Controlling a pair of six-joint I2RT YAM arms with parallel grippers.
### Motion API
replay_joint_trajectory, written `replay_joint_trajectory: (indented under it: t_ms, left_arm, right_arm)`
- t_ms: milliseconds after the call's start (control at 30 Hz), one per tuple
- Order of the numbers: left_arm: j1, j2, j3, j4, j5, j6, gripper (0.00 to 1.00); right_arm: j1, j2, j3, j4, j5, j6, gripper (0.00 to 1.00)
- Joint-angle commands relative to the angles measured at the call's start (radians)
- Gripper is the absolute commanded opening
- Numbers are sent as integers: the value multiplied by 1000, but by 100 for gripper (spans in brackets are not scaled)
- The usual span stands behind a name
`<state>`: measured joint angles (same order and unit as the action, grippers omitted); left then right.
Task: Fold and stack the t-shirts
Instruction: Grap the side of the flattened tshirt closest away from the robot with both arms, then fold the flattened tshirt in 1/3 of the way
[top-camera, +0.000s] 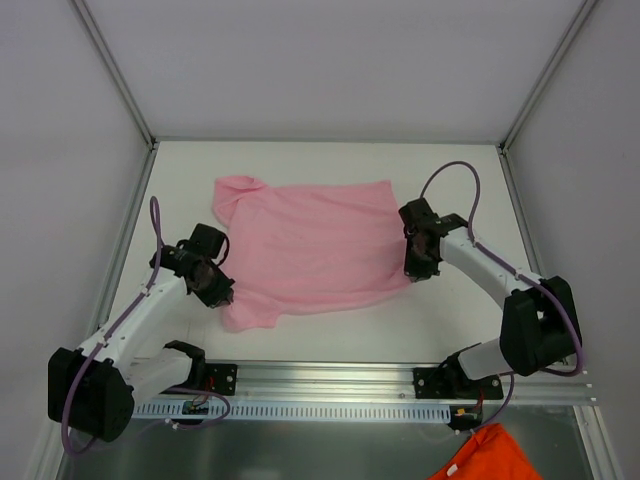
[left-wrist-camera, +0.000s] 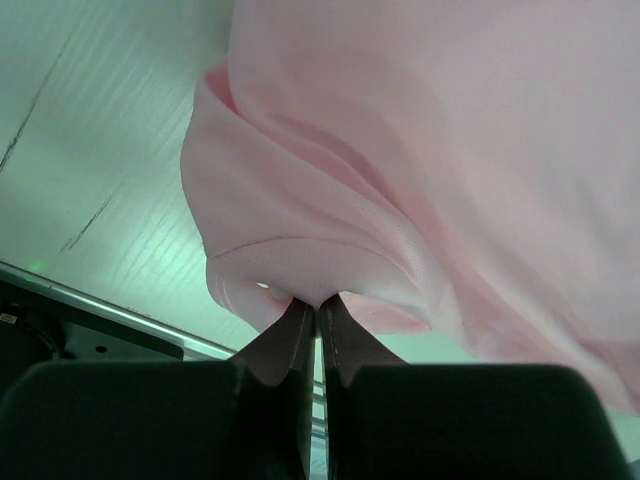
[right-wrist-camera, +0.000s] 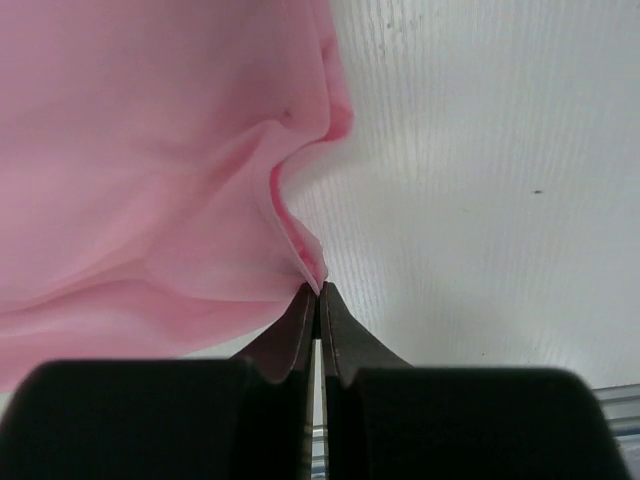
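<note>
Fold step: we pinch t-shirt (top-camera: 310, 245) w/ left gripper (top-camera: 221, 293) & right gripper (top-camera: 414, 274); next prob. needs even, synced lift.

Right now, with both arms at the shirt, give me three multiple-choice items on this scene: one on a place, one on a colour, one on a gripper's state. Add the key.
1. Where on the pink t-shirt does the right gripper grip?
A. its right edge in the top view
B. its collar
C. its middle

2. What colour is the cloth below the rail in the top view?
A. blue
B. green
C. orange

3. How is the left gripper set?
A. open above the shirt
B. shut on a fold of the shirt
C. shut on nothing

Key:
1 A: the right wrist view shows the shirt's edge pinched.
2 C: it is bright orange.
3 B: the left wrist view shows fabric caught at its closed tips.
</note>
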<state>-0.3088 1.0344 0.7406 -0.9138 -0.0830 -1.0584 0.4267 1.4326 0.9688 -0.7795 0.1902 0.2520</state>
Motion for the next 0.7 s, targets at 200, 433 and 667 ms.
replay_joint_trajectory:
  t_ms: [200,433,667]
  left_arm:
    - [-7,99,31,29,-41,23,0]
    - [-6,177,104,58,-66,35,0]
    - [0,205,157,65,-118,24,0]
  right_arm:
    - [-16,37,168,-86,5,-48,1]
    - [-40,52,183,-89,0,-57,1]
    - [-65,55,196,-112,29,-71,1]
